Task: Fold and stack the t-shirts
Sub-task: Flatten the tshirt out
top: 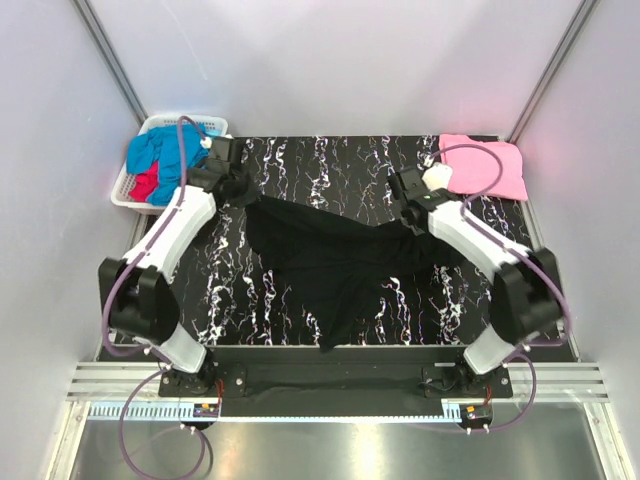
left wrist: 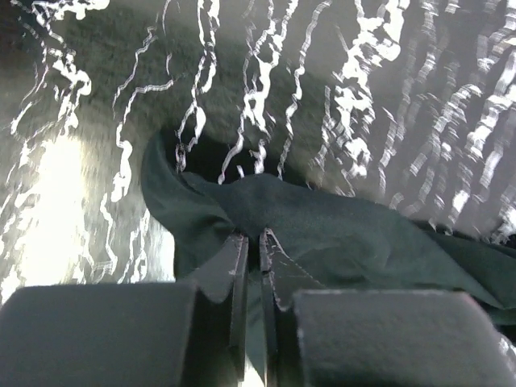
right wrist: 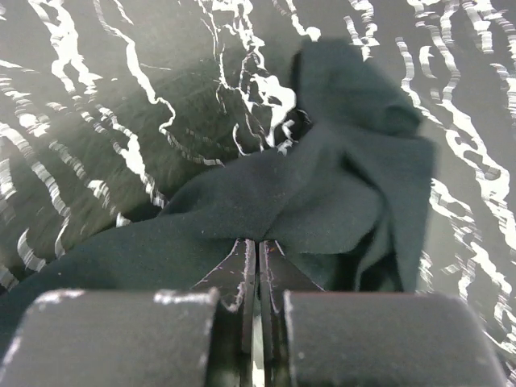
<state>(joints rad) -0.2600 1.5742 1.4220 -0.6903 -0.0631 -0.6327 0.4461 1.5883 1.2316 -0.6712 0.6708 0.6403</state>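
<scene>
While the large black cloth t-shirt spreads between both arms over the black, white-veined counter, the left end effector is pressed together on one upper corner of it and the right end effector pinches the opposite corner. The cloth narrows to a point toward the near edge. A folded pink t-shirt lies at the counter's far right corner. A crumpled bright blue t-shirt and a red t-shirt sit in the white slotted plastic basket at the far left.
</scene>
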